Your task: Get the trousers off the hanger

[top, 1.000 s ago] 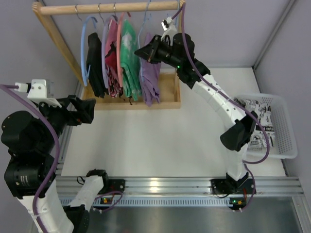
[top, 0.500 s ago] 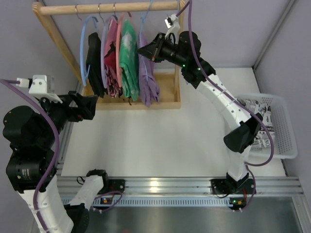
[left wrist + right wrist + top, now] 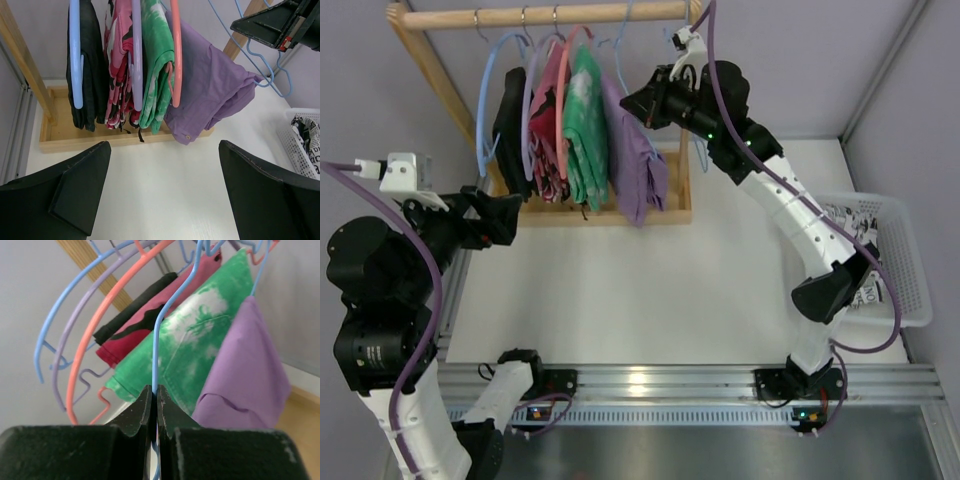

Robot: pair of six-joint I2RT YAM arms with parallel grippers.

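As the right end effector (image 3: pixel 155 391) pinches hanger (image 3: pixel 155 352), trousers (image 3: pixel 245 375) hang beside.

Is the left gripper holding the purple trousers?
No, the left gripper stands wide open and empty, apart from the hanging trousers.

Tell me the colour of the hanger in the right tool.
The hanger is light blue, clearest in the right wrist view.

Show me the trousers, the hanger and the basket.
trousers (image 3: pixel 210 92): left wrist view, middle of the purple cloth.
hanger (image 3: pixel 155 360): right wrist view, straight lower stretch of wire.
basket (image 3: pixel 850 197): top view, far rim.
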